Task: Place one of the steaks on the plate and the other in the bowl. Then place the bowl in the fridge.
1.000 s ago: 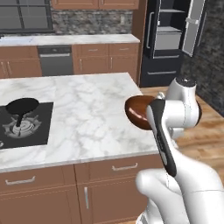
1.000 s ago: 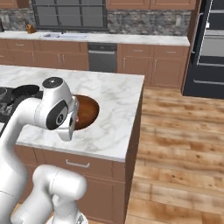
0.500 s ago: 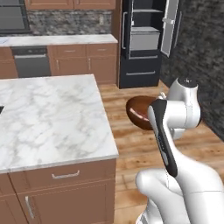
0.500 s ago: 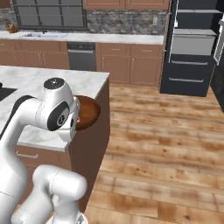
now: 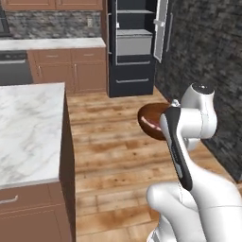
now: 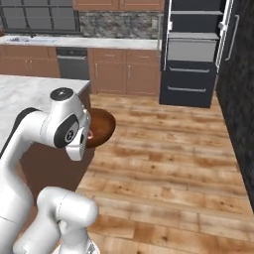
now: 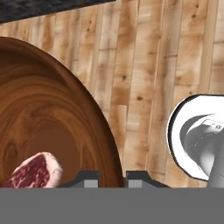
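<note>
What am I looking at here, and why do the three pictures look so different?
It is a white robot arm on a base that drives, in a computer-drawn kitchen. Two pictures come from cameras on the base, behind the arm to its left and right. The third looks along the gripper from the hand. The gripper is pinched shut on the rim of a brown bowl carried above the wooden floor. A red steak lies inside it. Ahead stands the black fridge, both doors open. The marble counter is beside the robot.

One bowl [image 7: 52, 113], one steak [image 7: 35, 170], one fridge [image 5: 134, 47]
</note>
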Robot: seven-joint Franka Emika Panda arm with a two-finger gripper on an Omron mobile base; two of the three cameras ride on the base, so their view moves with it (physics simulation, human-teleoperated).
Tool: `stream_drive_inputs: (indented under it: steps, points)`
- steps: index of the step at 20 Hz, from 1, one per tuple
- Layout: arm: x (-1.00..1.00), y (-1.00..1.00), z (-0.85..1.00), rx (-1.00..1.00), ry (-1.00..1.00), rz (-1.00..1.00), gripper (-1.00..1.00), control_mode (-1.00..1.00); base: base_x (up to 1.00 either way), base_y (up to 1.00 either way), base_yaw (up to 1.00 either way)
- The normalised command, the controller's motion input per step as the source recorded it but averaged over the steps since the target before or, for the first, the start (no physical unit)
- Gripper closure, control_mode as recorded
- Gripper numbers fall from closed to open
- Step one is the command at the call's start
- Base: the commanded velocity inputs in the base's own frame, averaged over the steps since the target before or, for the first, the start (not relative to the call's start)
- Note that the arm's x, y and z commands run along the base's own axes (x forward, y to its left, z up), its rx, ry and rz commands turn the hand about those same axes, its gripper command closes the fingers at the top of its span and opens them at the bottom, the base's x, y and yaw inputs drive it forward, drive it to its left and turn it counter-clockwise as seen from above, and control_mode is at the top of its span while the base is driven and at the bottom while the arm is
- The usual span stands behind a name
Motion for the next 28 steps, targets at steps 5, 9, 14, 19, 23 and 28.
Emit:
stream_drive_inputs:
  steps: [5, 9, 14, 19, 23, 28]
  points:
    - [0.00, 0.00, 0.00, 0.00, 0.00, 0.00, 1.00, 1.00, 0.42, -0.96, -0.08]
    - [0.00, 0.00, 0.00, 0.00, 0.00, 0.00, 1.00, 1.00, 0.43, -0.77, -0.20]
    - [0.00, 0.00, 0.00, 0.00, 0.00, 0.00, 1.00, 1.00, 0.50, -0.46, -0.05]
    - [0.00, 0.00, 0.00, 0.00, 0.00, 0.00, 1.00, 1.00, 0.94, -0.44, 0.00]
    - [0.00, 0.00, 0.00, 0.00, 0.00, 0.00, 1.00, 1.00, 0.94, 0.01, 0.00]
    - [0.00, 0.00, 0.00, 0.00, 0.00, 0.00, 1.00, 1.00, 1.00, 0.01, 0.00]
